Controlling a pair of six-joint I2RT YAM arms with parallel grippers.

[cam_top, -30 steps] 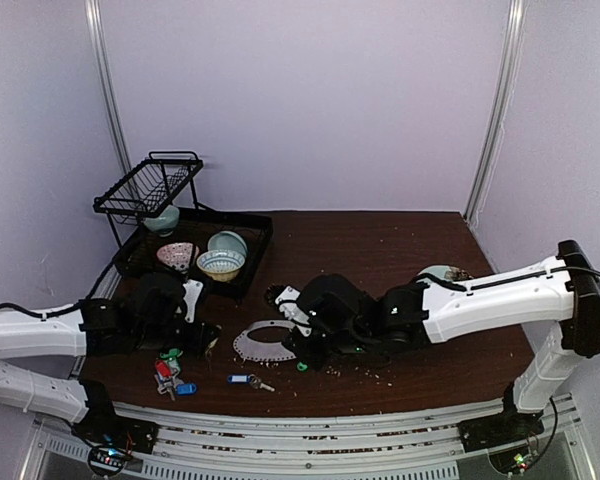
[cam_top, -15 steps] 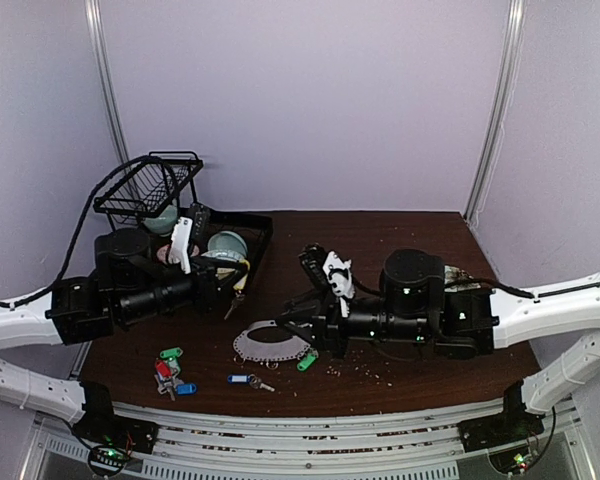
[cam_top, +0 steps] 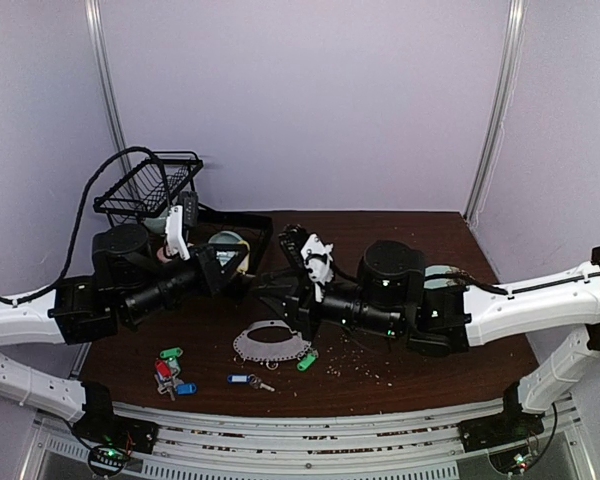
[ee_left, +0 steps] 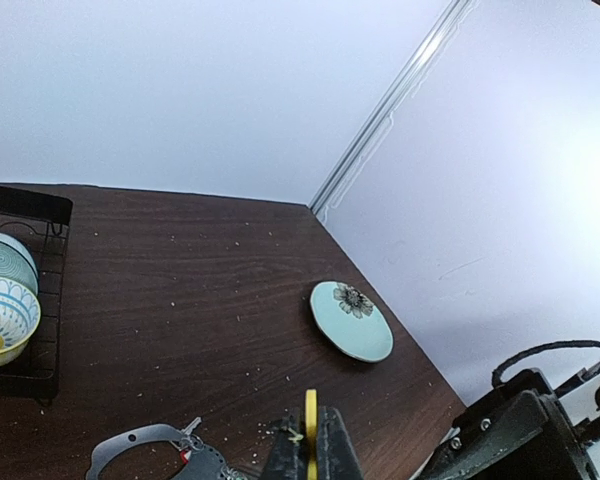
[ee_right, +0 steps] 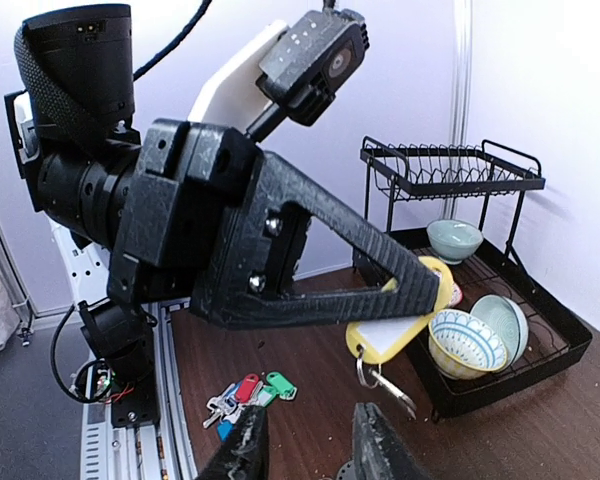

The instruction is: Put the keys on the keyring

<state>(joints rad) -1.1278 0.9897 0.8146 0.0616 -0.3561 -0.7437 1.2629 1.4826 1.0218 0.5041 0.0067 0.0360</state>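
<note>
A slip is being risked: the yellow-tagged key (ee_right: pixel 390 335) is being pinched by its tag alone in the left claw (ee_right: pixel 420 300), high above the surface (cam_top: pixel 380 235), and could be knocked loose by the right claw (ee_right: pixel 310 420), its fingers apart, close by. Both arms are being held raised, meeting mid-frame; the keyring (cam_top: pixel 270 345) is lying flat below centre.

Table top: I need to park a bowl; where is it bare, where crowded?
Bare: the back strip of the dark wooden table, between the black dish rack tray and the right wall; also the front right, past the green-tagged key. Crowded: front left, with the silver oval keyring, the blue-tagged key and a bunch of coloured-tagged keys.
</note>
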